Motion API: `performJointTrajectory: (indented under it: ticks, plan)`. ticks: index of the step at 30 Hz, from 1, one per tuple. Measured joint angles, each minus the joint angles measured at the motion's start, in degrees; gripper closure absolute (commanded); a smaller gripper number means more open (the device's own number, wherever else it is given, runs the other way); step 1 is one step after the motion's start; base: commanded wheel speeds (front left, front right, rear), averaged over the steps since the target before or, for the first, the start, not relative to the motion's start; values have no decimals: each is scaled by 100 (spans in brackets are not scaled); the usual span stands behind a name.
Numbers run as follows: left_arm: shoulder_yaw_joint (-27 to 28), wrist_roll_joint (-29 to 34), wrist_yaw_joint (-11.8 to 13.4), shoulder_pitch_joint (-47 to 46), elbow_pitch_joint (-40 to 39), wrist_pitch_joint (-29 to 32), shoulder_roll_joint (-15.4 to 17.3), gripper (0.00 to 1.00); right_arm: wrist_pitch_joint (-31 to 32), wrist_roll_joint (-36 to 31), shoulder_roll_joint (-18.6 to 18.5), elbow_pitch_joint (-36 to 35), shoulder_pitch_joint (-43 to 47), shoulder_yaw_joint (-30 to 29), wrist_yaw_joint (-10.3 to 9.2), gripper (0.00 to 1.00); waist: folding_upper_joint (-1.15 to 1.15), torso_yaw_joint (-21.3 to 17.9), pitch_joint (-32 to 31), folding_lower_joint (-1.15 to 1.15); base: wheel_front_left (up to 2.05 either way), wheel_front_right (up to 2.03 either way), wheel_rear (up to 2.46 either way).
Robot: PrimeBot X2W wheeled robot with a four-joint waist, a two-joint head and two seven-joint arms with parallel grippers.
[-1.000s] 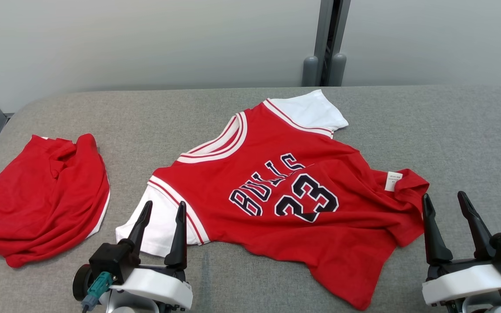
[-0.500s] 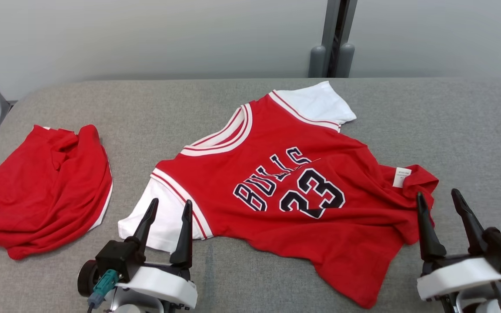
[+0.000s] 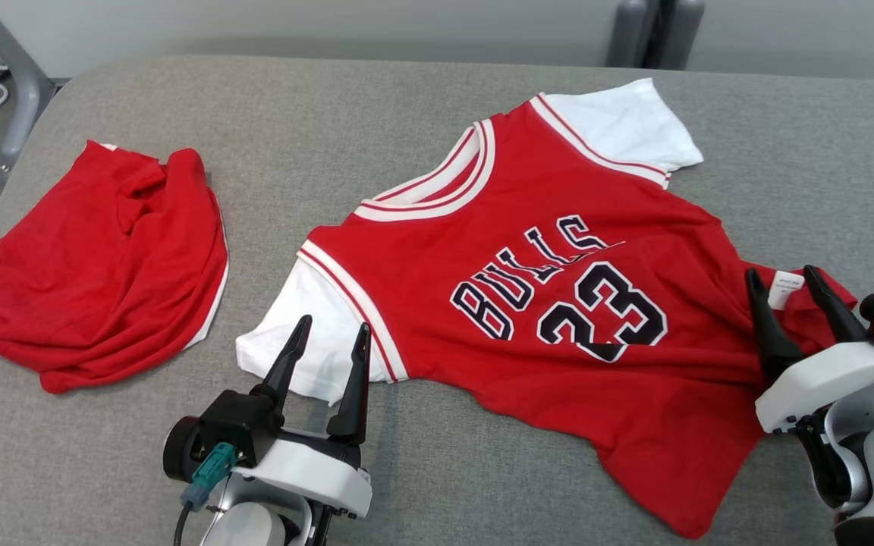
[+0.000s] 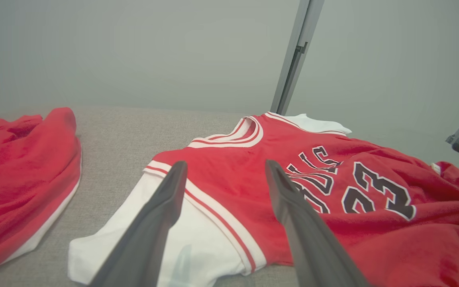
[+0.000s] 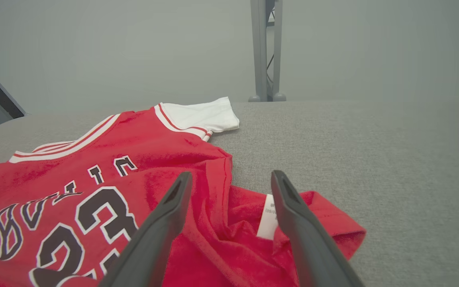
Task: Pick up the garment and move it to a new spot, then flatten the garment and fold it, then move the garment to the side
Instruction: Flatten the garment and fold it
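The garment [image 3: 422, 288] is a red jersey with "BULLS 23" on it and white sleeves, lying spread but wrinkled on the grey padded table [image 3: 407, 106]. My left gripper [image 3: 335, 322] is open, its fingers over the near white sleeve [image 3: 308, 296]. In the left wrist view the left gripper [image 4: 225, 162] frames the sleeve seam of the garment [image 4: 289, 135]. My right gripper [image 3: 779, 270] is open over the rumpled hem corner with the white label [image 3: 786, 288]. The right wrist view shows the right gripper [image 5: 231, 173] straddling that corner of the garment [image 5: 142, 139]. Nothing is held.
A second red cloth [image 3: 95, 258] lies bunched at the table's left; it is also in the left wrist view [image 4: 18, 167]. A grey post [image 3: 649, 30] stands behind the table and a metal frame leg [image 3: 12, 76] at the far left. Bare table lies right of the jersey.
The head camera has tilted down and closer, shifting the whole picture. My right gripper has moved over the hem corner with the label. The left gripper has come down lower over the sleeve.
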Motion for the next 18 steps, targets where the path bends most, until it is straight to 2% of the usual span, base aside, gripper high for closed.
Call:
performJointTrajectory:
  ticks: [9,10,11,12,18]
  plan:
    - [-147,-48,53,-142,-20,0,0,0,303,566,-322,736,-516,267,0,0,0,314,312,0,0,0,0]
    - [-153,-49,66,-148,-21,0,-1,0,319,588,-352,786,-542,315,1,18,0,324,329,0,0,0,0]
    - [-163,-51,67,-155,-22,0,-2,0,348,622,-377,838,-562,360,0,69,0,331,344,0,0,0,0]
    - [-169,-59,70,-169,-23,0,-1,0,349,625,-415,868,-578,436,0,100,0,334,357,0,0,0,0]
    - [-200,-112,118,-238,-32,0,-2,0,281,689,-627,956,-849,575,1,100,0,340,428,0,0,0,0]
